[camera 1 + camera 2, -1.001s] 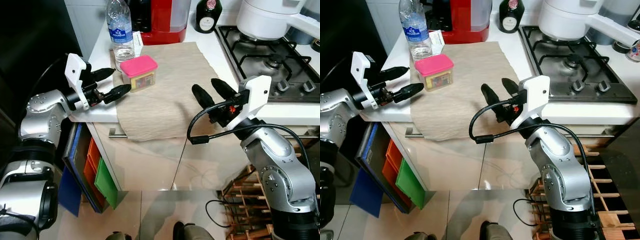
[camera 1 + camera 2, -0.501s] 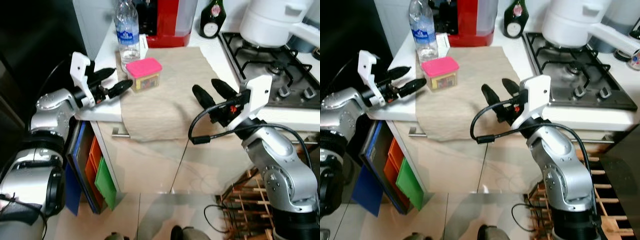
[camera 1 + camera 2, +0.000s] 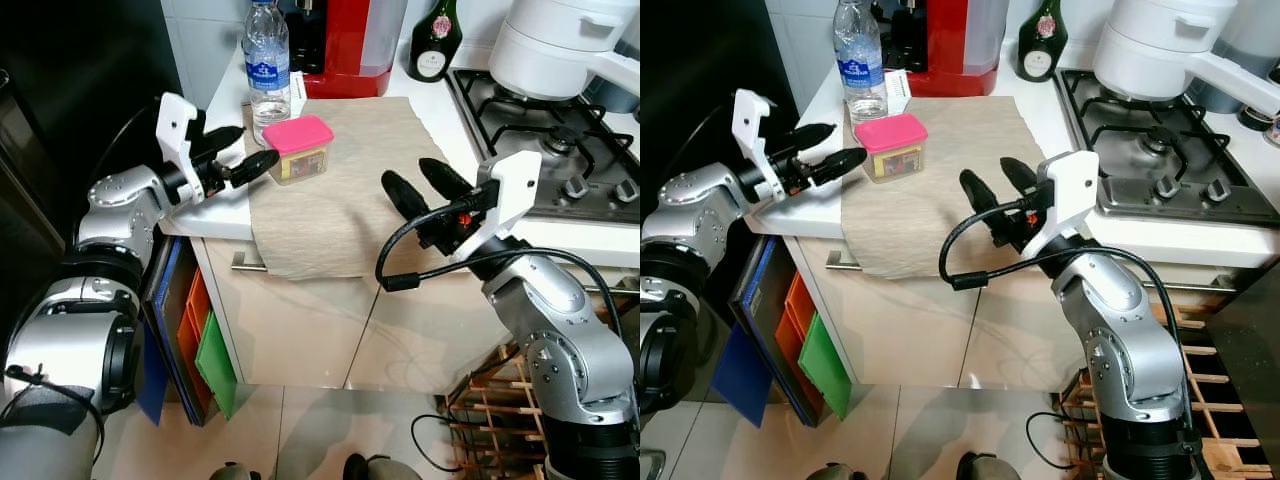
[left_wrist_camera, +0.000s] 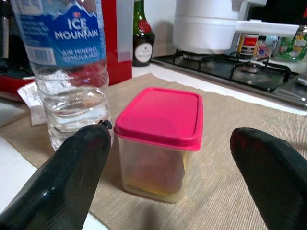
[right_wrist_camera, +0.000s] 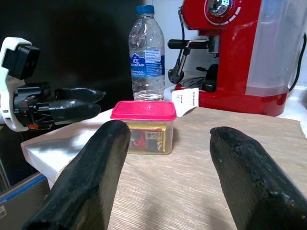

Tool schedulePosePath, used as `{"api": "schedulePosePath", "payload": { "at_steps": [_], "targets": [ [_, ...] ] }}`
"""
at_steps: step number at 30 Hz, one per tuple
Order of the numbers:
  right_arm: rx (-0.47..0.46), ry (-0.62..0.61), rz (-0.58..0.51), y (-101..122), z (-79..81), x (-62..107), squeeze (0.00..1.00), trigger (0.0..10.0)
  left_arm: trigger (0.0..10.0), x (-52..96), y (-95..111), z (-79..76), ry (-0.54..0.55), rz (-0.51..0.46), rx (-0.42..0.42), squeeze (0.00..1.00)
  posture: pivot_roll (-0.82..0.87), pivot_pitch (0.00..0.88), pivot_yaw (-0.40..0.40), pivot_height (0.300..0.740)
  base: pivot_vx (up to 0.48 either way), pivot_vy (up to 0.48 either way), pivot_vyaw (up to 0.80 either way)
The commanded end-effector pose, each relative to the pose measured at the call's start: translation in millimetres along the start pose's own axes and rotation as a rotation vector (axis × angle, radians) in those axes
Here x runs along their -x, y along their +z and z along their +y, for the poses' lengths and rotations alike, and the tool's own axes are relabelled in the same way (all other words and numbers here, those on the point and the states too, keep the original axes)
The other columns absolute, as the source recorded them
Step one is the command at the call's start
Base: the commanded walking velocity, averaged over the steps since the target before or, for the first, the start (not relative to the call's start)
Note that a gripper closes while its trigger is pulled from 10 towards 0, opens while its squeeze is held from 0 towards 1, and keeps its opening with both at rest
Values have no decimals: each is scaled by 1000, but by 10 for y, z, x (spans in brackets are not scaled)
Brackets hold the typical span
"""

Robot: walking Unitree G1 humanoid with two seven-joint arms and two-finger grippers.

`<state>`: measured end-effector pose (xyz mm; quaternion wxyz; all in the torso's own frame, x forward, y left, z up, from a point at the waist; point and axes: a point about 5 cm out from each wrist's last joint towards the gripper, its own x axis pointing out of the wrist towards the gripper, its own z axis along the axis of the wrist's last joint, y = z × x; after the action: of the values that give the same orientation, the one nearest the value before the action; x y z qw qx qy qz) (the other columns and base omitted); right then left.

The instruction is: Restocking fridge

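A clear food box with a pink lid (image 3: pixel 299 148) stands on a beige cloth (image 3: pixel 345 180) on the white counter. A water bottle (image 3: pixel 268 62) stands just behind it at the cloth's far left corner. My left gripper (image 3: pixel 243 151) is open, level with the box and a short way to its left, its fingers pointing at it; its wrist view has the box (image 4: pixel 160 141) centred between the fingers. My right gripper (image 3: pixel 421 183) hovers open over the cloth's right edge, well to the right of the box (image 5: pixel 144 125).
A red coffee machine (image 3: pixel 345 45) and a dark bottle (image 3: pixel 434 45) stand at the back. A gas hob (image 3: pixel 545 130) with a white pot (image 3: pixel 557 45) lies to the right. Coloured bins (image 3: pixel 200 345) sit below the counter's left end, beside a dark appliance front (image 3: pixel 60 120).
The camera has shifted, so the counter sits lower in view. My left gripper has stayed about as far from the pink-lidded box. The right gripper has held its place.
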<state>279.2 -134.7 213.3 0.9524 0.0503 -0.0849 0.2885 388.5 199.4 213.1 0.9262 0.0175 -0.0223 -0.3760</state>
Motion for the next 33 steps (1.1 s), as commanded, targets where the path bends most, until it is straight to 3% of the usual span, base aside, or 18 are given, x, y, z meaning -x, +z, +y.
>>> {"api": "schedulePosePath", "payload": {
  "at_steps": [1, 33],
  "targets": [
    [-3, 8, -12, 34, 22, 10, 0, 10000, 10000, -48, 31, -19, -13, 8, -17, 0, -209, 0, -18, 740, 0, 0, 0],
    [16, -2, 21, 86, 13, 150, 0, 10000, 10000, -360, 19, -205, -16, -9, 43, 0, -292, 17, -42, 740, 0, 0, 0]
  ]
}}
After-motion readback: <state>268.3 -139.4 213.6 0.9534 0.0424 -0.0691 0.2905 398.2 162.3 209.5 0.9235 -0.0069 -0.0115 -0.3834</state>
